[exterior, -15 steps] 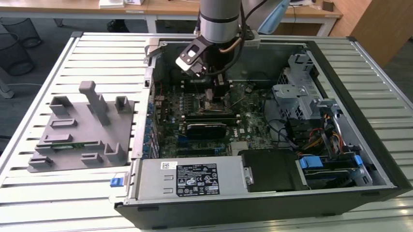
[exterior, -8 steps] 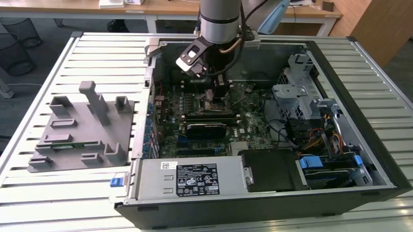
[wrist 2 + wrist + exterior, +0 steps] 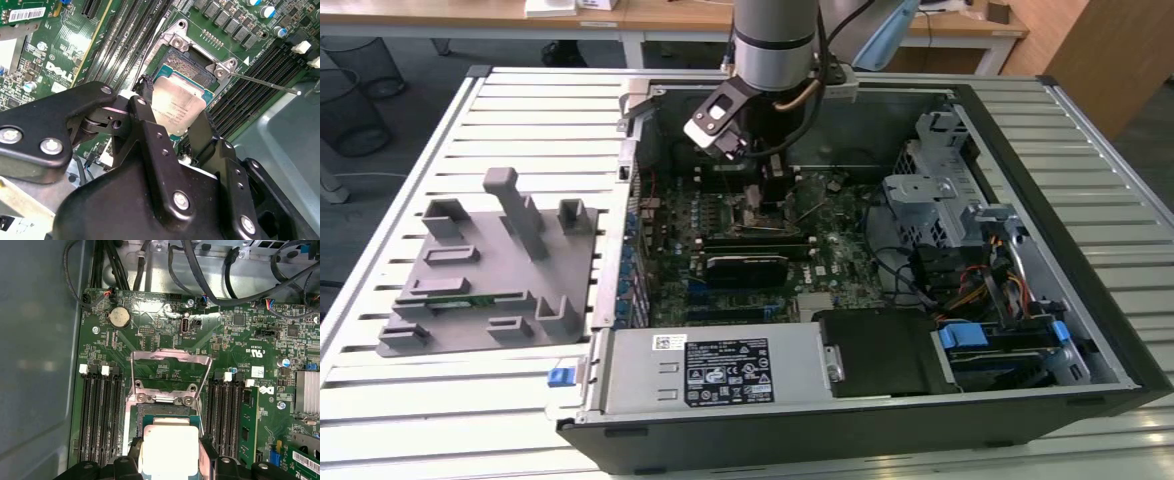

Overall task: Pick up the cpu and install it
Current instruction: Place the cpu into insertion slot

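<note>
While the gripper [image 3: 172, 114] hangs inside the case [image 3: 854, 425], its fingers [image 3: 150, 131] clamp the cpu [image 3: 177, 102] by two opposite edges. Just beyond sits the open socket [image 3: 192, 62], lid [image 3: 170, 356] flipped back; whether cpu and socket touch, I can't tell. Memory slots [image 3: 100, 415] flank it on the board [image 3: 150, 335].

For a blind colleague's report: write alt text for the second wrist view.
The black gripper holds the silvery cpu between its fingers over the open socket on a green motherboard. A thin metal lever juts from the socket.
</note>
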Motion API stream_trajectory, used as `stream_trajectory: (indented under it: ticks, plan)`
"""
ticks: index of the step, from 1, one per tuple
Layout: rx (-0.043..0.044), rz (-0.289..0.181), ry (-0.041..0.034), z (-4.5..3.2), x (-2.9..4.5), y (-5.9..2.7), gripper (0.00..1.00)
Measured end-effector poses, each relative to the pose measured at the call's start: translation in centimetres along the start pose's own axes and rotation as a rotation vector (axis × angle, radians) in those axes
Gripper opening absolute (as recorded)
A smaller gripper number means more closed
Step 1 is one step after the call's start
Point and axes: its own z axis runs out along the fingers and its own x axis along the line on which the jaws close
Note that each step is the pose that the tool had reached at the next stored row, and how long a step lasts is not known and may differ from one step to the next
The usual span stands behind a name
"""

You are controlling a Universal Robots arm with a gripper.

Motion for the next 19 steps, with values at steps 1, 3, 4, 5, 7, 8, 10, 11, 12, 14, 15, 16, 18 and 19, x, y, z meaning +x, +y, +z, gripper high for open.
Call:
stream_trajectory:
  ticks: [1,3,4,5,7,8,10,11,12,14,15,16,18,19]
  plan:
    - [-0.0001,0.0,0.0002,0.03,0.0,0.0,0.53]
    - [-0.0001,0.0,0.0001,0.08,0.0,0.0,0.53]
    - [-0.0001,0.0,0.0001,0.1,0.0,0.0,0.53]
    - [-0.0001,0.0,0.0001,0.12,0.0,0.0,0.53]
    - [-0.0001,0.0,0.0002,0.16,0.01,-0.01,0.53]
    - [-0.0001,0.0,0.0001,0.18,0.01,-0.01,0.53]
    - [-0.0001,0.0,0.0002,0.22,0.01,-0.01,0.53]
    - [-0.0001,0.0,0.0002,0.24,0.01,-0.01,0.53]
    - [-0.0002,0.0,0.0002,0.27,0.01,-0.01,0.53]
    - [-0.0001,0.0,0.0002,0.32,0.01,-0.01,0.53]
    - [-0.0001,0.0,0.0002,0.34,0.01,-0.01,0.53]
    - [-0.0001,0.0,0.0002,0.37,0.01,-0.01,0.53]
    - [-0.0001,0.001,0.0001,0.43,0.01,-0.02,0.53]
    - [-0.0001,0.002,0.0001,0.46,0.01,-0.02,0.53]
